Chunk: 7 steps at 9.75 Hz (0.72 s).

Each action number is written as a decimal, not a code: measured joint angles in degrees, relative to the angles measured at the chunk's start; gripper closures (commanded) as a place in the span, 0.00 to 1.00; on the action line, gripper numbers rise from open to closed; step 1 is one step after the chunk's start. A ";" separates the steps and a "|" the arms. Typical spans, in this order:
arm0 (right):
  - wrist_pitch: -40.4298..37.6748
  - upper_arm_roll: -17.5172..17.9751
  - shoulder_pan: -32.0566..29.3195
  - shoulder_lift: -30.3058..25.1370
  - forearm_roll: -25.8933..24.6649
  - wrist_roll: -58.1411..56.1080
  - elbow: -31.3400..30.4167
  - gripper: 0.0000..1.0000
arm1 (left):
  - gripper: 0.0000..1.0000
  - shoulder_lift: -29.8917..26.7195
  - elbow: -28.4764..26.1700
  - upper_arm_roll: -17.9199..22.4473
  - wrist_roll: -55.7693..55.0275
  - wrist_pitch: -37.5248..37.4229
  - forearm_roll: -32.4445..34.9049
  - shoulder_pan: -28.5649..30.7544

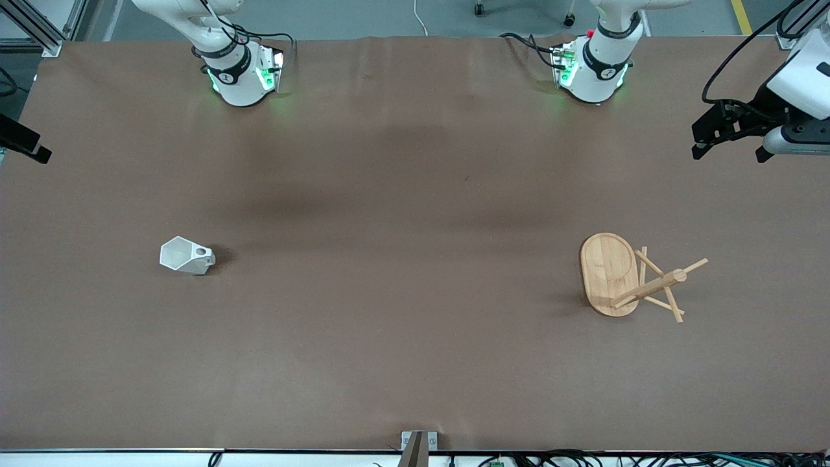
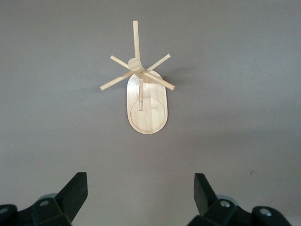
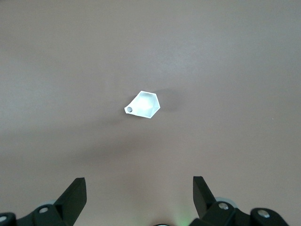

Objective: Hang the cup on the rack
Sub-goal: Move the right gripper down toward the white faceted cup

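Currently I see the cup (image 1: 186,255) and rack (image 1: 609,274) well apart on the table (image 1: 415,363); left gripper (image 2: 140,193) and right gripper (image 3: 139,194) hover, jaws wide, empty.

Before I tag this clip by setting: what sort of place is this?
Likely a robotics lab bench: two arm bases bolted to a brown-covered table, aluminium framing, floor cables. Only a white faceted cup and a bamboo mug rack lie on it.

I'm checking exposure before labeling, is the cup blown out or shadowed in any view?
Right wrist view: the cup glares nearly pure white, its facets washed out. Front view: the cup is evenly lit, facets readable, a small dark shadow beside it. Left wrist view: no cup, only the rack.
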 measured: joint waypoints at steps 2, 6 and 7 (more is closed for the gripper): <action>0.00 0.02 0.01 0.00 -0.01 -0.11 0.00 0.00 | 0.00 0.00 0.01 0.00 0.00 -0.02 0.00 0.01; 0.00 0.19 0.28 0.01 -0.03 -0.15 0.00 0.00 | 0.00 0.24 0.00 0.05 0.00 -0.24 0.00 0.42; 0.00 0.19 0.28 0.08 -0.06 -0.18 -0.07 0.00 | 0.00 0.53 0.00 0.06 0.00 -0.40 0.00 0.61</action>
